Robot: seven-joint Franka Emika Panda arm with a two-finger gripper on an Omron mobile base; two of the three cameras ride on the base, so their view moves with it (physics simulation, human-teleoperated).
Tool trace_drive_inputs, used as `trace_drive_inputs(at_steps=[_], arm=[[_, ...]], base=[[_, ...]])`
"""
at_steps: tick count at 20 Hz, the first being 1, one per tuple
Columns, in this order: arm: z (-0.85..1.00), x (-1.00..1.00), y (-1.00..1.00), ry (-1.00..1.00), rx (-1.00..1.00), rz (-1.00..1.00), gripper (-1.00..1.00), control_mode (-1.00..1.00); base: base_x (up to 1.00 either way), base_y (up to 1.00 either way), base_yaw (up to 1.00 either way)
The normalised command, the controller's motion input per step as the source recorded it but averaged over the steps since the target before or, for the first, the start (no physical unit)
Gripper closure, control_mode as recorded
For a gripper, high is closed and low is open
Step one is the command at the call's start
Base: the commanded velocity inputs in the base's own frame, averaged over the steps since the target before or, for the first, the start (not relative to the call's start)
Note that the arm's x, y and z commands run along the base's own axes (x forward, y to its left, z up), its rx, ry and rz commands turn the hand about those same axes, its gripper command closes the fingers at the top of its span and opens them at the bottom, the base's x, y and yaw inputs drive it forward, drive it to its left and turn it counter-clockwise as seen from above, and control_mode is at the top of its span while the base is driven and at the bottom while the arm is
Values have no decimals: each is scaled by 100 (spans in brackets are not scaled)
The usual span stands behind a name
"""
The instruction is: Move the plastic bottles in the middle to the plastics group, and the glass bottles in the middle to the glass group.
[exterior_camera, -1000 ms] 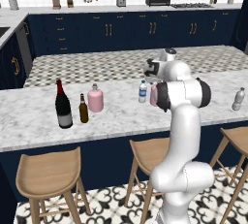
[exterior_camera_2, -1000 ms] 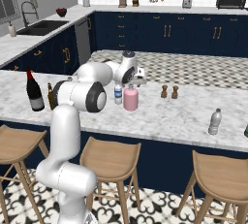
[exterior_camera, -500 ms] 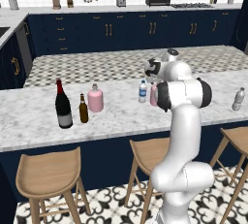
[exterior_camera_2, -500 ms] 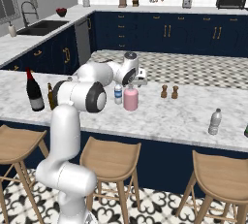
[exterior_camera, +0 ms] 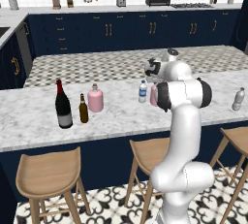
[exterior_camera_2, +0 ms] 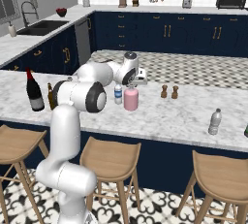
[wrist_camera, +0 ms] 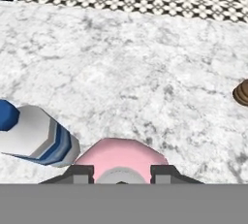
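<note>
Left base view, read from left to right: the black wine bottle [exterior_camera: 62,105], the brown beer bottle [exterior_camera: 83,109] and one pink bottle [exterior_camera: 95,98] stand together far off to the gripper's left on the marble counter [exterior_camera: 116,116]. Closer in, the blue-labelled water bottle [exterior_camera: 143,91] stands just left of the hand. The gripper [exterior_camera: 151,68] holds the second pink bottle [exterior_camera: 154,95], which the arm partly hides. Far off to its right stands the plain greyish bottle [exterior_camera: 237,99].

In the hand view the water bottle [wrist_camera: 36,135] lies just left of the tips, and the second pink bottle's shoulder and pale stopper [wrist_camera: 121,174] sit directly between and below the two dark fingertips [wrist_camera: 77,172]. The tips are closed in on the neck, so the gripper holds the bottle. A brown pepper mill [wrist_camera: 240,93] shows to the right.

The step in hand looks like gripping this pink bottle. To do it well, the hand should stay at this height, keeping the stopper centred between the fingers, and grip firmly on the narrow neck or upper shoulder rather than the wide body. The left finger passes near the water bottle, so any sideways drift that way risks knocking it over.
</note>
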Motion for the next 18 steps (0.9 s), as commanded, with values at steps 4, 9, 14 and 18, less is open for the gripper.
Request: trace_drive_inputs(at_steps=[4, 9, 14, 18], arm=[[21, -38, -2, -3, 0, 0, 100, -100], [38, -71, 6, -3, 0, 0, 100, -100], [2, -46, 20, -8, 0, 5, 100, -100], [11, -21, 69, -6, 0, 9, 100, -100]], base=[[0, 0, 0], [0, 0, 0], [0, 0, 0], [0, 0, 0]])
